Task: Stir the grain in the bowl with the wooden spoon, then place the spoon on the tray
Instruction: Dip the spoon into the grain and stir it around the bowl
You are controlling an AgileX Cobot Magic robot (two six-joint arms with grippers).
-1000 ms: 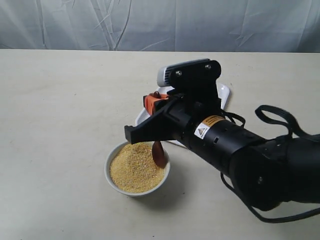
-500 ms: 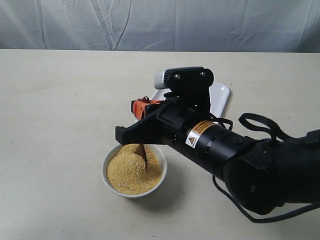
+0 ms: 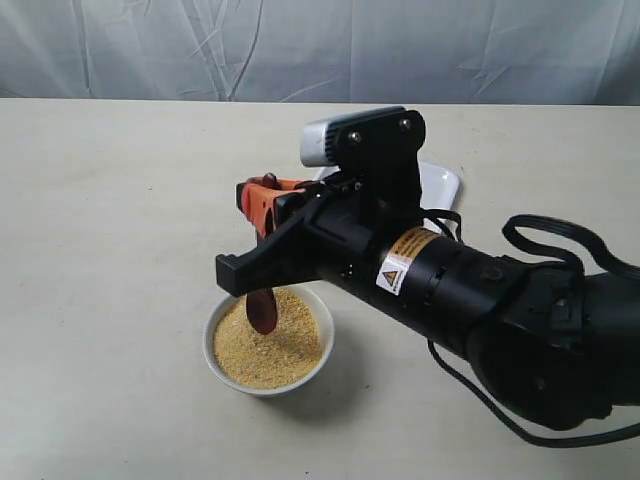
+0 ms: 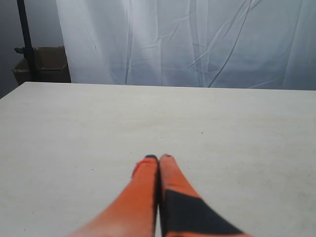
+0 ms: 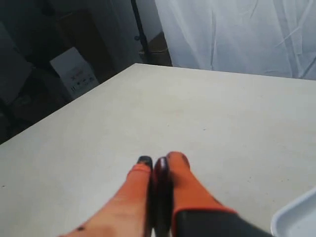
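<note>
The small white bowl (image 3: pixel 268 381) stands on the table, filled with golden-yellow grain (image 3: pixel 270 345). My right gripper (image 3: pixel 256 203) hovers above the bowl's left side, shut on the wooden spoon's handle (image 5: pixel 161 182). The spoon's dark reddish-brown scoop (image 3: pixel 262 310) hangs down over the grain at the bowl's left part, just above or touching it. The white tray (image 3: pixel 440 185) lies behind the arm, mostly hidden; one corner of the tray (image 5: pixel 296 217) shows in the right wrist view. My left gripper (image 4: pixel 159 158) is shut and empty over bare table, out of the exterior view.
The right arm's black body (image 3: pixel 480 300) with its cable (image 3: pixel 560 240) covers the table's right half. A wrinkled pale curtain (image 3: pixel 320 50) hangs behind the table. Boxes (image 5: pixel 74 74) stand off the table's edge.
The right gripper has swung left across the bowl, carrying the spoon. The scoop went from the bowl's right rim, through the grain in the middle, to the left side, now lifted.
</note>
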